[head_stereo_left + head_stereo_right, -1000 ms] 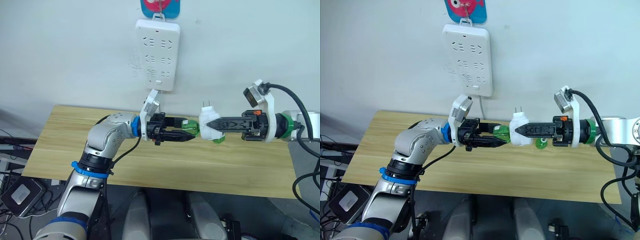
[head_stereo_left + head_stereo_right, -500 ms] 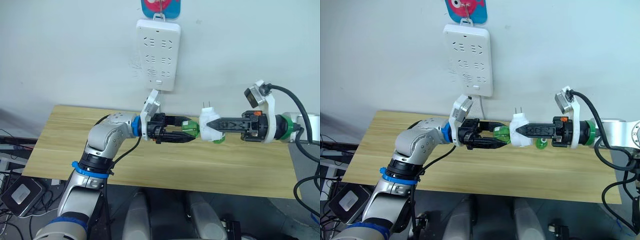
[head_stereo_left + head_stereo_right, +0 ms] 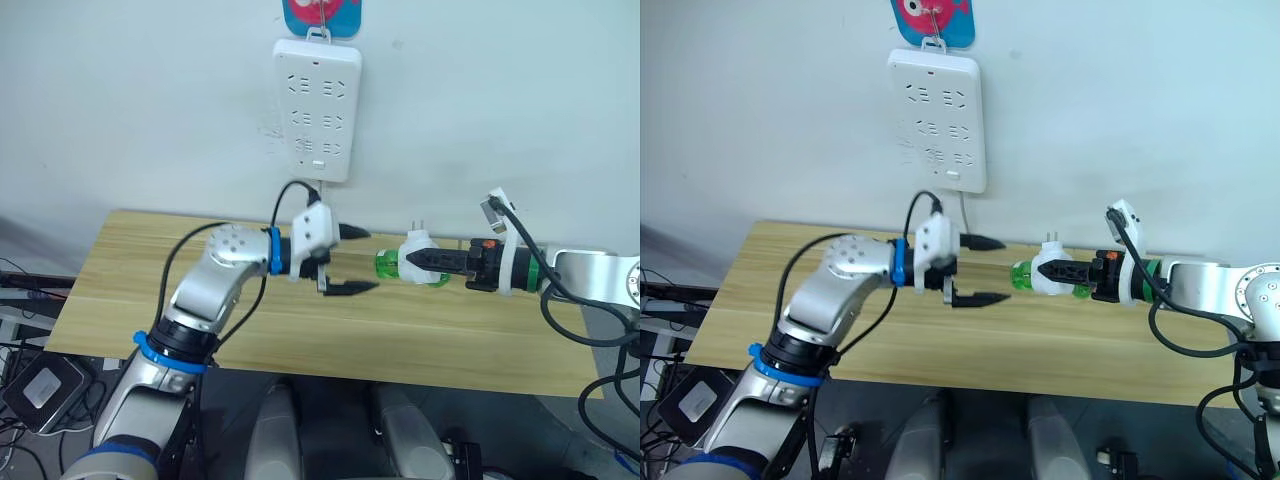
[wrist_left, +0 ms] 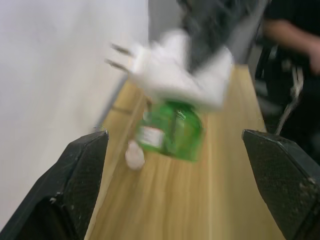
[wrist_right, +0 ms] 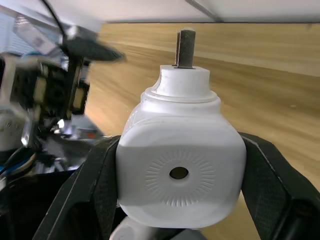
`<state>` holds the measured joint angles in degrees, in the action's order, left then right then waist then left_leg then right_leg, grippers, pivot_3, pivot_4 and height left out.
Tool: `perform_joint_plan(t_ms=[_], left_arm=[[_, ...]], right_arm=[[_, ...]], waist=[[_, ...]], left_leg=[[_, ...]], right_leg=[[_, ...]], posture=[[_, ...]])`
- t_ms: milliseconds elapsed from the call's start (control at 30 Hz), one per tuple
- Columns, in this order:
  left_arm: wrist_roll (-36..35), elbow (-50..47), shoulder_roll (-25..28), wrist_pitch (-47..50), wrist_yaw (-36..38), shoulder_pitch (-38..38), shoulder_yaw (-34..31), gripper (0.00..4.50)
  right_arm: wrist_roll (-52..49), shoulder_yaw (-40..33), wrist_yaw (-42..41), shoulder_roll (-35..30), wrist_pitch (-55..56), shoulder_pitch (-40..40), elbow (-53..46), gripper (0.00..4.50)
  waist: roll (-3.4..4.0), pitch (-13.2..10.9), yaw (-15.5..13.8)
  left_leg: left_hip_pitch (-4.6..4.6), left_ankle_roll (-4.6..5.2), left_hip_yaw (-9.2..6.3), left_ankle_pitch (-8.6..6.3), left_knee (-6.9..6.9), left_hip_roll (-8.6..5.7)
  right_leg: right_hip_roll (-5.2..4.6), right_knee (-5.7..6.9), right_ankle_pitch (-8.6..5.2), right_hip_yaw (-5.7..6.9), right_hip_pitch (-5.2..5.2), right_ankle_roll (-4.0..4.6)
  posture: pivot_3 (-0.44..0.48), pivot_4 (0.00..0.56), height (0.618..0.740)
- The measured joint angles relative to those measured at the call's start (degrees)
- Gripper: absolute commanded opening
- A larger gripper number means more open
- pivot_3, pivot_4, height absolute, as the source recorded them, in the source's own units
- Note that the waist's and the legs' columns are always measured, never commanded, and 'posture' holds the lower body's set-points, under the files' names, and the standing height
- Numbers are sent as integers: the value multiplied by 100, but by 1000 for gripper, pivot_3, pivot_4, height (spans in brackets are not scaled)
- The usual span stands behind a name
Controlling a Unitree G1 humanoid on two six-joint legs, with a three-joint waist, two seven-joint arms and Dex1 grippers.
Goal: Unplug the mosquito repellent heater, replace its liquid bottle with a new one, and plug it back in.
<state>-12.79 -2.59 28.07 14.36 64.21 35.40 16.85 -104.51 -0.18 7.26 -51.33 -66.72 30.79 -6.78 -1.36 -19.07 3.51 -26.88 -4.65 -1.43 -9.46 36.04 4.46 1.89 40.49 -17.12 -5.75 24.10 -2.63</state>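
Observation:
The white mosquito repellent heater (image 3: 413, 246) hangs above the wooden table (image 3: 150, 290), prongs pointing up, with my right gripper (image 3: 425, 260) shut on its sides. In the right wrist view the heater (image 5: 180, 170) shows its round vent hole between the two fingers (image 5: 100, 190). A green liquid bottle (image 3: 388, 264) sticks out of the heater towards my left gripper (image 3: 357, 260). That gripper is open, a short way from the bottle and touching nothing. The left wrist view shows the bottle (image 4: 172, 131) under the heater (image 4: 180, 75), between the spread fingers (image 4: 75, 190).
A long white power strip (image 3: 315, 110) hangs on the wall above the table's back edge, its cord running down. A small white piece (image 4: 134, 156) lies on the table below the bottle. A bit of green (image 3: 1080, 290) shows behind the right gripper.
My left gripper has let go of the green bottle, opened wide, turned at the wrist and drawn back to the left. The right arm has lowered slightly with the heater.

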Motion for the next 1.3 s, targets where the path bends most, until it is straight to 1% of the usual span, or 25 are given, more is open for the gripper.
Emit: perform_joint_plan(t_ms=[67, 133, 200, 300, 533, 633, 733, 800, 833, 1000, 1133, 1167, 1300], left_arm=[[451, -3, 3, -393, -143, -38, 255, 4500], [814, 7, -61, -657, -383, -31, 375, 4500], [1231, 59, -216, -881, -742, -3, 480, 4500], [1734, 131, -440, -1006, -1151, 42, 667, 4500], [2505, 128, -698, -952, -1682, 60, 933, 4500], [2752, 130, -784, -949, -1884, 121, 982, 3894], [2863, 129, -820, -932, -1980, 231, 980, 2897], [2874, 123, -823, -886, -1981, 251, 975, 2374], [2886, 112, -823, -865, -1978, 250, 977, 2270], [2922, 82, -806, -824, -1964, 249, 979, 2271], [2935, 90, -817, -814, -1976, 246, 975, 2271], [2933, 99, -823, -819, -1979, 245, 975, 2271], [2912, 324, -873, -871, -2037, 225, 970, 2271]], right_arm=[[0, 38, 211, 64, 15, 39, -12, 2957], [-26, 78, 372, 116, 36, 124, -45, 2957], [-94, 100, 570, 141, 94, 196, -105, 2957], [-295, 139, 726, 179, 146, 227, -264, 2957], [-534, 158, 926, 183, 272, 237, -443, 2957], [-592, 169, 928, 183, 296, 263, -457, 2957], [-589, 215, 913, 181, 295, 326, -457, 2957], [-580, 226, 909, 177, 290, 354, -453, 2957], [-578, 237, 908, 177, 291, 362, -447, 2957], [-575, 277, 910, 179, 304, 394, -439, 2957], [-545, 284, 888, 247, 367, 413, -471, 4343], [-509, 280, 842, 269, 389, 413, -495, 4477], [98, 98, 550, 271, 534, 419, -713, 4500]], waist=[[0, 0, -13], [0, 0, -17], [0, 0, -18], [-1, 0, -18], [0, 0, -18], [-1, 0, -17], [0, 0, -17], [-1, 0, -14], [-1, 0, -14], [-1, 0, -15], [-1, 0, -14], [-1, 0, -14], [0, 1, -14]], left_leg=[[0, 0, 0, 0, 1, 0], [0, 0, 2, 0, 3, -1], [0, 1, 1, 0, 4, -2], [0, 1, 1, 0, 2, -2], [1, 1, 0, 0, 3, -2], [1, 2, 0, 2, 6, -3], [4, 4, -1, 3, 6, -3], [5, 5, -1, 3, 6, -3], [4, 5, -1, 4, 6, -3], [4, 5, -1, 4, 6, -3], [5, 6, -2, 4, 6, -3], [5, 6, -2, 4, 6, -3], [5, 6, -2, 5, 7, -3]], right_leg=[[0, 1, 0, -1, 0, 0], [-1, 3, 0, -3, -1, 0], [-1, 4, 0, -3, -1, 0], [0, 4, 0, -2, -1, 0], [0, 13, 0, -2, -1, 0], [0, 21, 0, -3, -1, 0], [0, 29, 0, -2, 0, 0], [0, 30, 0, -2, 0, 0], [0, 30, 0, -2, 0, 0], [0, 30, 0, -2, 0, 0], [0, 32, 0, -1, 0, 0], [0, 33, 0, -1, 0, 0], [-1, 32, 0, -1, 0, 0]], posture=[[-97, 294, 740], [-98, 294, 740], [-102, 294, 740], [-103, 294, 740], [-102, 296, 740], [-101, 297, 740], [-100, 298, 740], [-101, 299, 740], [-101, 299, 740], [-101, 299, 740], [-109, 298, 740], [-109, 298, 740], [-122, 291, 740]])
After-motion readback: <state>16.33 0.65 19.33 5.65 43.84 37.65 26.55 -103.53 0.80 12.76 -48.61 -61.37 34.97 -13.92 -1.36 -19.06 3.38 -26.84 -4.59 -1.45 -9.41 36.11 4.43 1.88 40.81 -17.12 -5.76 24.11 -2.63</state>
